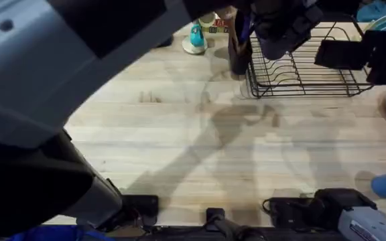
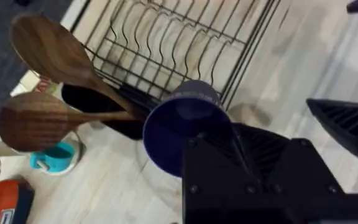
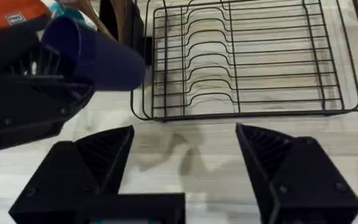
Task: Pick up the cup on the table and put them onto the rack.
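overhead view has the left arm reaching far across to the black wire rack (image 1: 307,63) at the table's (image 1: 200,147) far right. left gripper (image 3: 39,93) clamps the navy cup (image 3: 98,53), tilted, in the air at the rack's left edge, beside the brown utensil holder (image 2: 98,109). right gripper (image 3: 185,168) hangs spread wide, holding nothing.

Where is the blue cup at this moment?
The cup is held in the left tool, lifted off the table beside the rack's left end, near the brown utensil holder with wooden spoons.
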